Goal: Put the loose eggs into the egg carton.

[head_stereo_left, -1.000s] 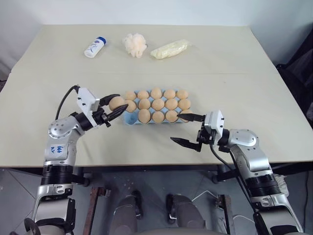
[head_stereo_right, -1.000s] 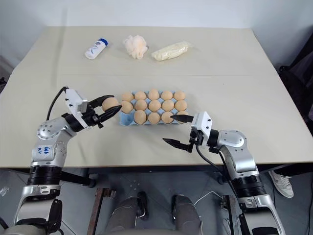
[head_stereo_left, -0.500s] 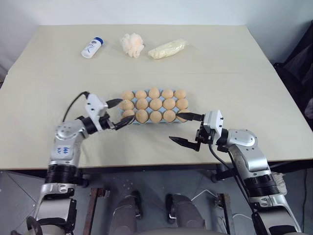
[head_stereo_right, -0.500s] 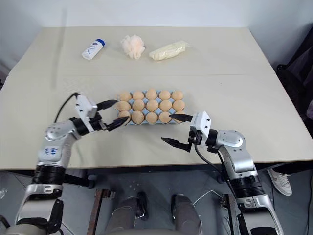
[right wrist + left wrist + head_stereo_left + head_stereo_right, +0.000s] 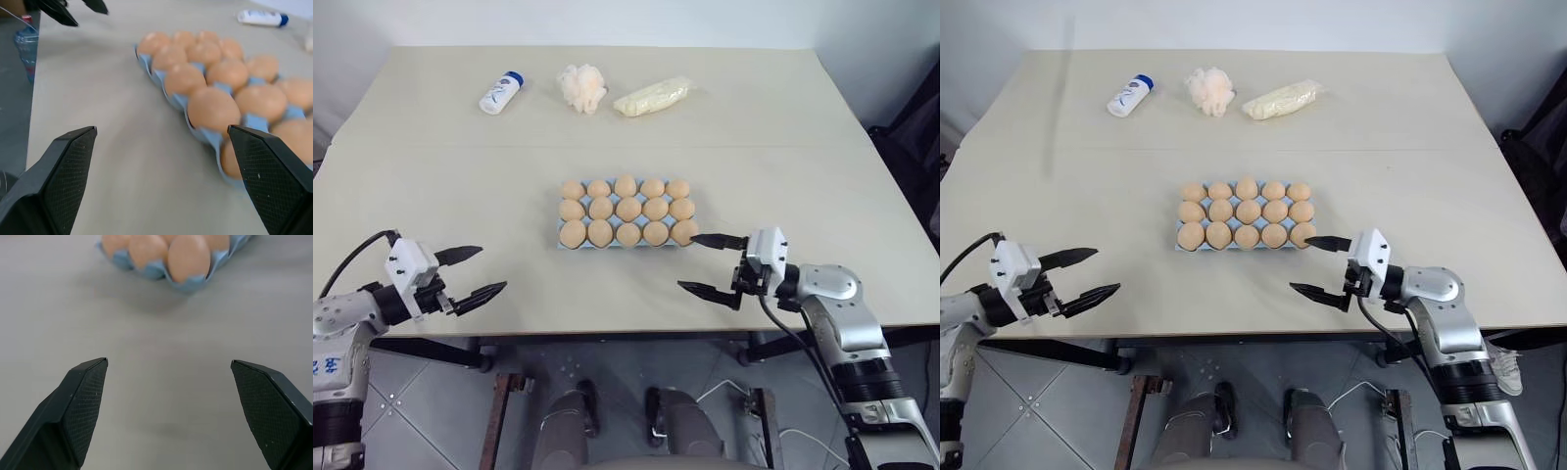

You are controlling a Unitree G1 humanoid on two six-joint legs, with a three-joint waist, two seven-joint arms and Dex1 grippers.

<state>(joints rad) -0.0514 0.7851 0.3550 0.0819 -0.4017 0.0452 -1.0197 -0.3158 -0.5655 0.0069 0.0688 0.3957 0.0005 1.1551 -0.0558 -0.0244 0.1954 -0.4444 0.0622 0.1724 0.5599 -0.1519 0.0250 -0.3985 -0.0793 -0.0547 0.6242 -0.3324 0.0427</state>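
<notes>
The light blue egg carton [image 5: 561, 240] sits at the table's middle, and tan eggs [image 5: 627, 209] fill its three rows of cups. Every egg I see sits in a cup; loose eggs are out of view. My left gripper [image 5: 492, 269] hangs open and empty over the table's front-left edge, well left of the carton. The left wrist view shows its fingers [image 5: 83, 396] wide apart, with the carton's corner [image 5: 190, 280] ahead. My right gripper [image 5: 686, 261] stands open and empty just off the carton's front-right corner, with its far fingertip close to the corner egg [image 5: 683, 232].
Along the back of the table lie a white bottle with a blue cap [image 5: 502, 93], a cream puff ball [image 5: 582, 88] and a long pale-yellow bag [image 5: 653, 96]. Bare tabletop surrounds the carton. The table's front edge runs just under both grippers.
My left gripper has let go of its egg, which now sits in the carton's front-left cup. It opened and drew back left to the table's front edge. The right gripper shifted slightly right.
</notes>
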